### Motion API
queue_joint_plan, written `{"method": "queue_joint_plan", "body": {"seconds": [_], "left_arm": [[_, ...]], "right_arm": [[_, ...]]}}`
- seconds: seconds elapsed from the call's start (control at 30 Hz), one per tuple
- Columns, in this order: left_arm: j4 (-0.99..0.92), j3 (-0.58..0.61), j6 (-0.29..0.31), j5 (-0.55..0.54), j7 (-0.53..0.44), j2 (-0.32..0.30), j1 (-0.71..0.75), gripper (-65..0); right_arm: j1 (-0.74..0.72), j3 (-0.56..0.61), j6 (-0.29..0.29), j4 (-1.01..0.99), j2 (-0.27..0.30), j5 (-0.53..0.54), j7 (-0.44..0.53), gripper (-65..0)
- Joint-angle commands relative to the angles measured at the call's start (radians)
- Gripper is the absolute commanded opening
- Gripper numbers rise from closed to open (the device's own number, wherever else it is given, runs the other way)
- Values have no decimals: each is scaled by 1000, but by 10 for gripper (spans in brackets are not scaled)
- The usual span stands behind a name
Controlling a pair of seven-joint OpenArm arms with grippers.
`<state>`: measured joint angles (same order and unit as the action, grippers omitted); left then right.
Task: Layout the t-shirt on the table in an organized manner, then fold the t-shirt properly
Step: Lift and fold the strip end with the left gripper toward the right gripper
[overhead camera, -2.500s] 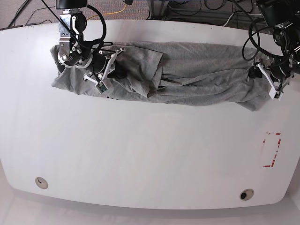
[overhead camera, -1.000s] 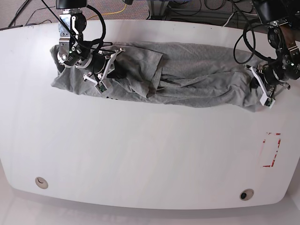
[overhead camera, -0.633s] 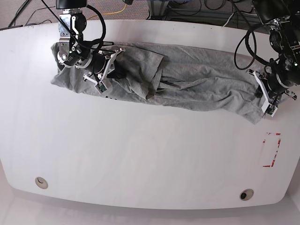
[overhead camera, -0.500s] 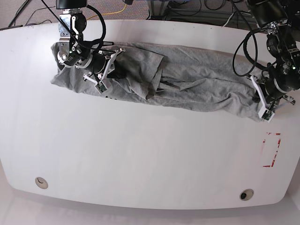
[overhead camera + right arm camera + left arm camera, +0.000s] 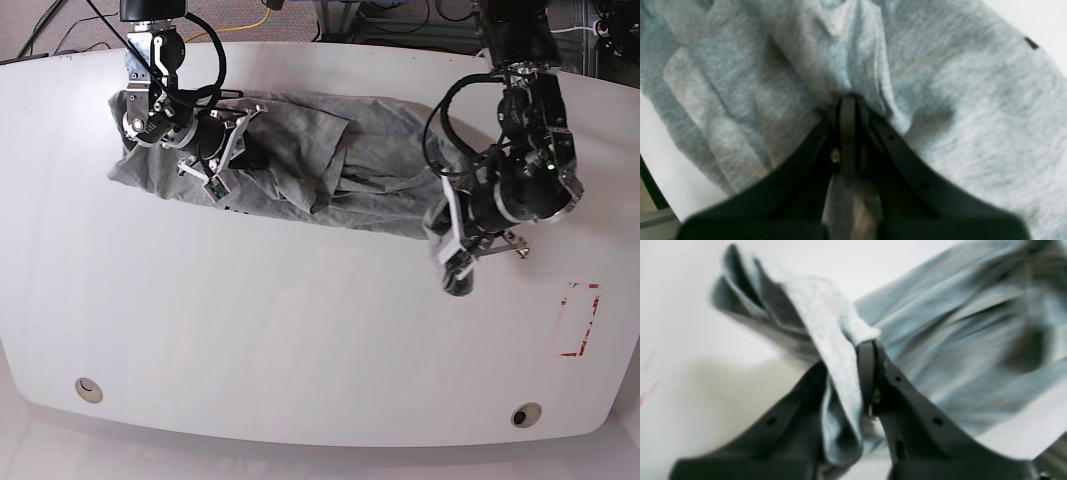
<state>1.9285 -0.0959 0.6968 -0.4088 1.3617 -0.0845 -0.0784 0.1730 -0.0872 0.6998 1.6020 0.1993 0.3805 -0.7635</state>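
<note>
Right gripper (image 5: 222, 150) is pinching the t-shirt (image 5: 330, 165) at its bunched end, fabric spreading away ahead of it; left gripper (image 5: 452, 262) is clamping the opposite end, cloth lifting off the surface (image 5: 300, 330) beside it. Layout is barely underway, shirt crumpled in a rope, folding all left. Red outline mark (image 5: 580, 320) is sitting well clear of the left gripper, nothing blocking

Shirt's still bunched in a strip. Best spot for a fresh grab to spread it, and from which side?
Take the t-shirt by its near long edge, mid-strip, coming from above on the bare table side. That edge lies flat and exposed; the middle is piled in folds. Both ends are taken: the left pincer and right pincer are each shut on fabric.
</note>
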Motion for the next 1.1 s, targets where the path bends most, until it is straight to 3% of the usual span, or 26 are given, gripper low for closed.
{"method": "queue_joint_plan", "body": {"seconds": [0.0,0.37,1.07], "left_arm": [[19,52,1,-14,-17,38,-18,-650],[19,233,1,-14,-15,127,29,-650],[19,328,1,-17,-15,225,87,-650]], "right_arm": [[-14,-3,-2,13,7,2,5,-645],[-25,-3,-2,11,6,2,2,-645],[-25,-3,-2,10,-14,1,2,-645]]}}
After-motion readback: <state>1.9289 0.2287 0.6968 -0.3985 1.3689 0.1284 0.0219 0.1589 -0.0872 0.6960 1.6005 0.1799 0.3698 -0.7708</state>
